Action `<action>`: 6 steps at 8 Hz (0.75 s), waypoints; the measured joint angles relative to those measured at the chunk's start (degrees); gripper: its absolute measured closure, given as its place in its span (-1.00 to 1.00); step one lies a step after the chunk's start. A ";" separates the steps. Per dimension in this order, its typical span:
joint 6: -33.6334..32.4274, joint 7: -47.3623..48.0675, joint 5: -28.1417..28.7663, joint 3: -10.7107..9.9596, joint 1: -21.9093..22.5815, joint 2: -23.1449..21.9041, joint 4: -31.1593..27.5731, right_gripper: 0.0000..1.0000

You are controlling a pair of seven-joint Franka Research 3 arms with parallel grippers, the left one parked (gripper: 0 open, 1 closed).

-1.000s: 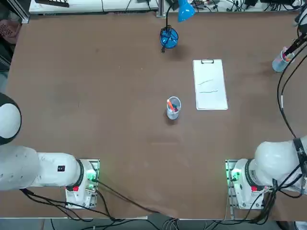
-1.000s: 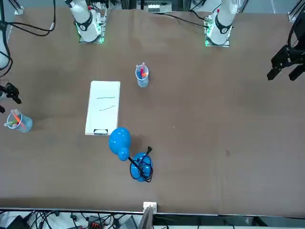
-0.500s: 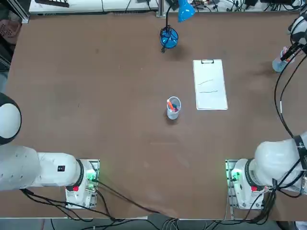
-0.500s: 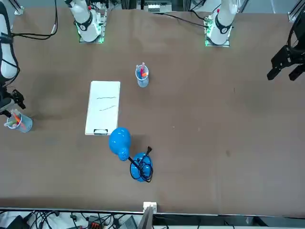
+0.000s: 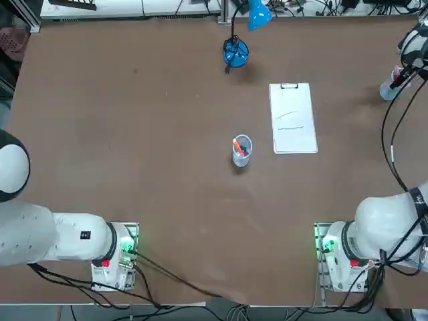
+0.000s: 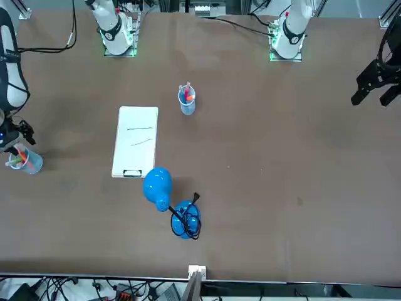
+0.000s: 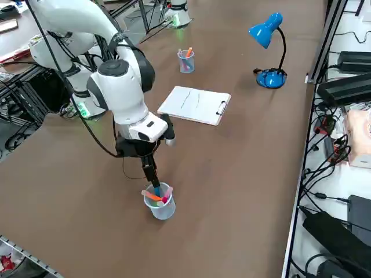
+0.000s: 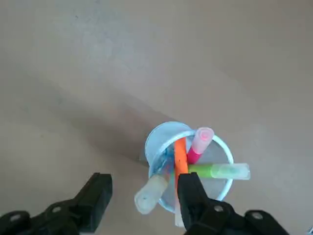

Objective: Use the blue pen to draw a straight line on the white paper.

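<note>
At the far left of the front view, the right claw (image 6: pixel 17 139) hangs over a clear cup (image 6: pixel 30 162) near the table (image 6: pixel 263 188) edge. It points down into the cup because the pens stand there, ends up, easy to pinch. In the wrist view its two fingers (image 8: pixel 98 188) are apart, with nothing squeezed yet. A pen with a pale end (image 8: pixel 149 196) sits in the gap between them.

I count four pens in that cup for sure: the pale-ended one, an orange pen (image 8: pixel 181 156), a pink pen (image 8: pixel 200 142) and a green marker (image 8: pixel 217 171). In the side view a bit of blue shows in the cup right under the claw. I think that is the blue pen (image 7: pixel 157 190), but I cannot tell if it is the pale-ended one.

Next to the right is the white paper (image 6: pixel 135 141). It lies flat on its board, with a clip (image 6: pixel 132 173) holding it so it will not slide. There is one sheet, with two thin lines on it.

Further right stands a second cup (image 6: pixel 187 101) with more pens, too small to count. So there are two cups.

Below it in the picture is one blue lamp (image 6: pixel 158 185), just beside the paper's clip end.
</note>
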 joint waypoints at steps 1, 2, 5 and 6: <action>0.62 0.00 -0.04 0.00 -0.05 0.58 0.02 -0.64; 1.28 0.00 -0.05 0.00 -0.06 1.13 0.05 -0.61; 1.84 0.00 -0.78 -0.07 -0.20 1.73 0.73 -0.54; 1.84 0.00 -0.85 -0.12 -0.22 1.87 0.97 -0.50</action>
